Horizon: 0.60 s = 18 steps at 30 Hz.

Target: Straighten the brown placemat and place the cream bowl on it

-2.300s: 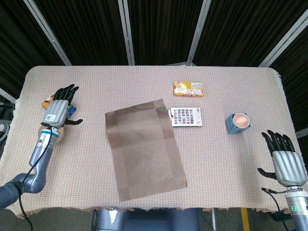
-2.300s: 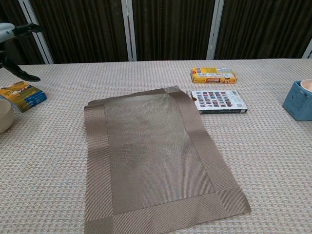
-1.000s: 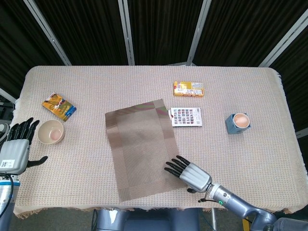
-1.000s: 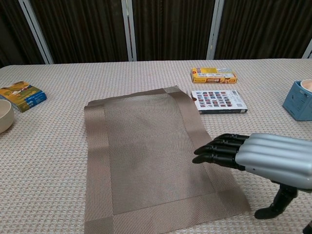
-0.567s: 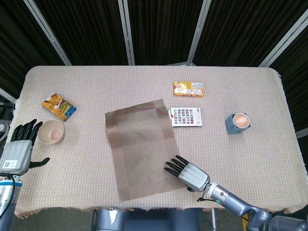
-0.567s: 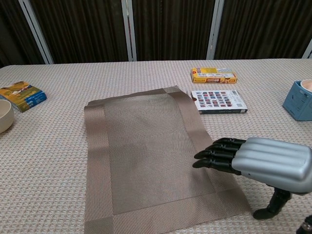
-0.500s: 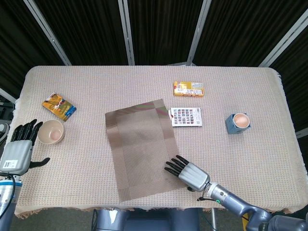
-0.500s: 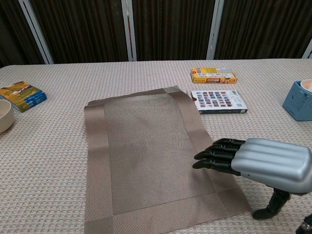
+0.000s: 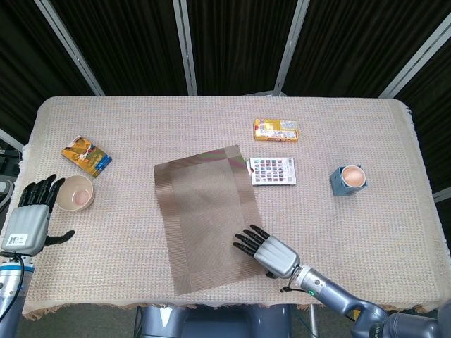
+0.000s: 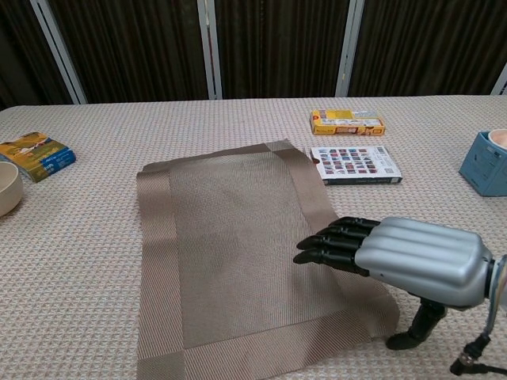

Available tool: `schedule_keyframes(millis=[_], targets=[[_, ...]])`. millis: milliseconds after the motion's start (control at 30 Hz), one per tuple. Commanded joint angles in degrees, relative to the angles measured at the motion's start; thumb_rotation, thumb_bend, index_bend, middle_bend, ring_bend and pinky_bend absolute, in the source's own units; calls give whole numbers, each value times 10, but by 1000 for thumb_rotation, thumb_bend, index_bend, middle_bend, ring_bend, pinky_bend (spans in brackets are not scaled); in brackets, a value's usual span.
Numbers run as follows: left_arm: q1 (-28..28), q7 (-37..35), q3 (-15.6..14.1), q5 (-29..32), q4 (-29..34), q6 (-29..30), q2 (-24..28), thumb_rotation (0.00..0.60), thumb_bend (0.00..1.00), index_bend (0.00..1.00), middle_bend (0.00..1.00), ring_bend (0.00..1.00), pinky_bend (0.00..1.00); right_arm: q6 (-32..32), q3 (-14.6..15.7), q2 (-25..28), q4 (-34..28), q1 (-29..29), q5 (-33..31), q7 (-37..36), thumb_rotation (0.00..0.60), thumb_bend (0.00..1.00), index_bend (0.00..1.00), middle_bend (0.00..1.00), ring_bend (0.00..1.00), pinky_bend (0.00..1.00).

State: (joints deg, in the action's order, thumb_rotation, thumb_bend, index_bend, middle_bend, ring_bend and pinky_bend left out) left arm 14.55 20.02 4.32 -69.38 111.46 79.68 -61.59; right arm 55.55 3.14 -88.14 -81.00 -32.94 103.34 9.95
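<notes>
The right hand [image 9: 266, 250], fingers spread and empty, is reaching over the brown woven rectangular placemat [image 9: 208, 211], whose near corner is risking to fold if the fingers are dragging it, while the left hand [image 9: 29, 220], open too, is waiting beside the round cream bowl [image 9: 74, 192] far left of the placemat.

Head view looks steeply down; chest view sits low (both share the placemat [image 9: 210, 217]).

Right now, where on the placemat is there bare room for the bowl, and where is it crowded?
The brown placemat is bare across its middle and far end. Its near right corner is taken by the right hand. The cream bowl sits far left beside the left hand. Crowded: the colourful card pack borders the mat's far right corner.
</notes>
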Motion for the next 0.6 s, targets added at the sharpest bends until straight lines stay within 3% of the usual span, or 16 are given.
schedule_keyframes(millis=[33, 333, 400, 533, 567, 600], targets=[[0, 0, 0, 0, 0, -1, 0, 600, 0, 0, 0, 0, 0, 1, -3, -7, 2, -2, -4, 4, 600, 0, 2, 0, 0, 0], [-1, -4, 1, -1, 0, -5, 0, 600, 0, 0, 0, 0, 0, 36, -9, -35, 42, -10, 11, -7, 600, 0, 9, 0, 0, 0], [0, -4, 1, -1, 0, -7, 0, 600, 0, 0, 0, 0, 0, 44, -10, -38, 46, -12, 11, -18, 600, 27, 80, 0, 0, 0], [0, -4, 1, -1, -1, -8, 0, 600, 0, 0, 0, 0, 0, 58, -6, -42, 51, -14, 15, -36, 600, 205, 634, 0, 0, 0], [0, -4, 1, -2, -1, -8, 0, 600, 0, 0, 0, 0, 0, 60, -5, -42, 52, -14, 16, -38, 600, 233, 738, 0, 0, 0], [-1, -4, 1, -2, -1, -8, 0, 600, 0, 0, 0, 0, 0, 66, -2, -41, 53, -14, 21, -40, 600, 245, 777, 0, 0, 0]])
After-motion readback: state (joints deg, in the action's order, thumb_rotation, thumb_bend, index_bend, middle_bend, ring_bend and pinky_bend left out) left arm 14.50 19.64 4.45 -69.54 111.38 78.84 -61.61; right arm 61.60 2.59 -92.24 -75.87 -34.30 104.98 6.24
